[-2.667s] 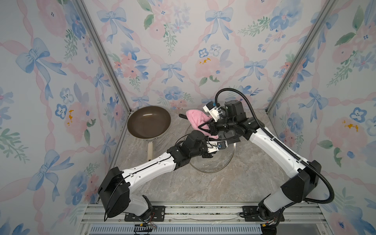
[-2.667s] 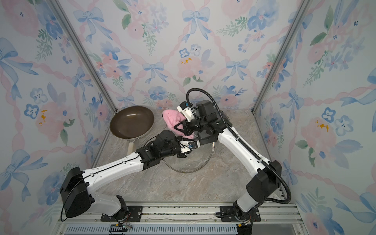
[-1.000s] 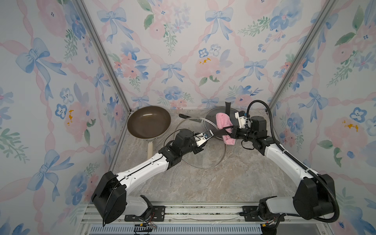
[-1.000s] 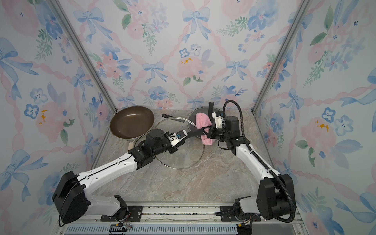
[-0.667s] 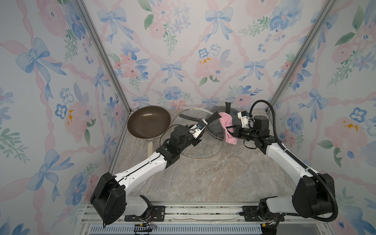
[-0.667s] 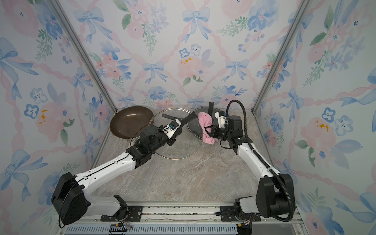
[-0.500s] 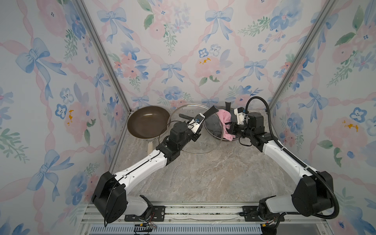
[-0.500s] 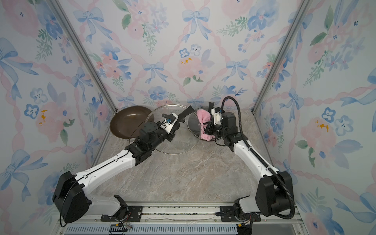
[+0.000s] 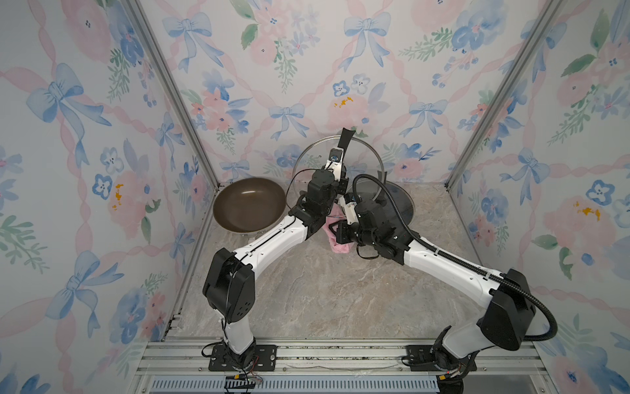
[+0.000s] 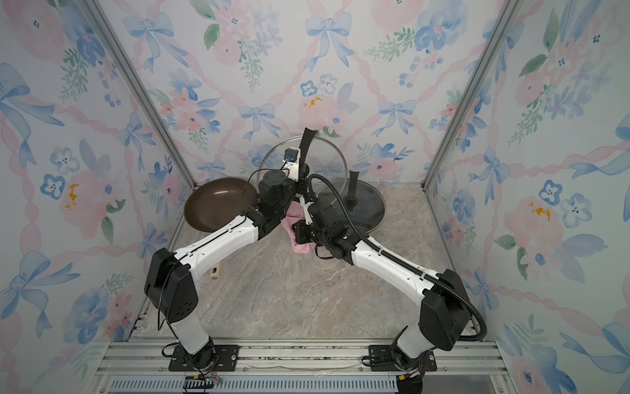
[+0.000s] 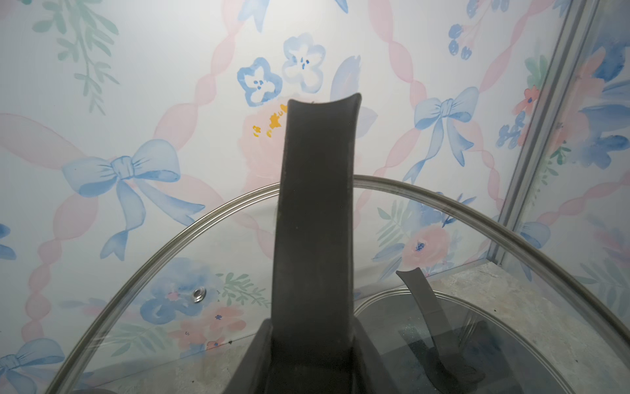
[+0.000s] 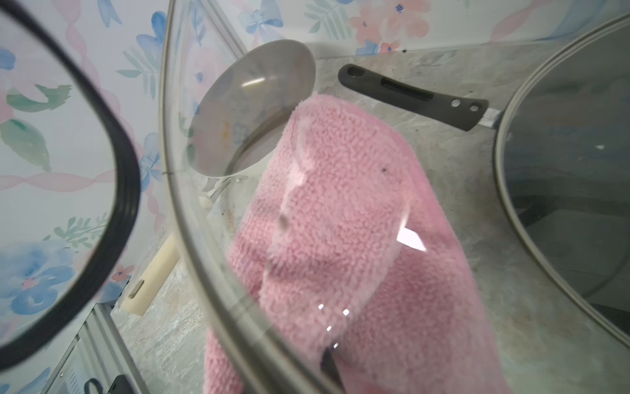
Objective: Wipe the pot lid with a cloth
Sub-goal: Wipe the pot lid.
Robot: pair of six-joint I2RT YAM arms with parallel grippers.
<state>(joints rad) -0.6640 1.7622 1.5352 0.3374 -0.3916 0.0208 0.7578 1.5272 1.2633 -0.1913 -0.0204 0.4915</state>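
Raised left gripper (image 9: 339, 166) clamps pot lid (image 9: 365, 157) by handle (image 9: 346, 137); low right gripper (image 9: 336, 229) seemingly pinches cloth (image 12: 341, 221).

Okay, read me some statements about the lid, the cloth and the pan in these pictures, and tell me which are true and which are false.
1. The left gripper grips the lid by its handle. True.
2. That lid covers the pan. False: it is held up on edge, apart from the pan.
3. The right gripper is shut on the cloth. True.
4. The cloth lies in the pan. False: the pan is empty, and the right gripper holds the cloth.
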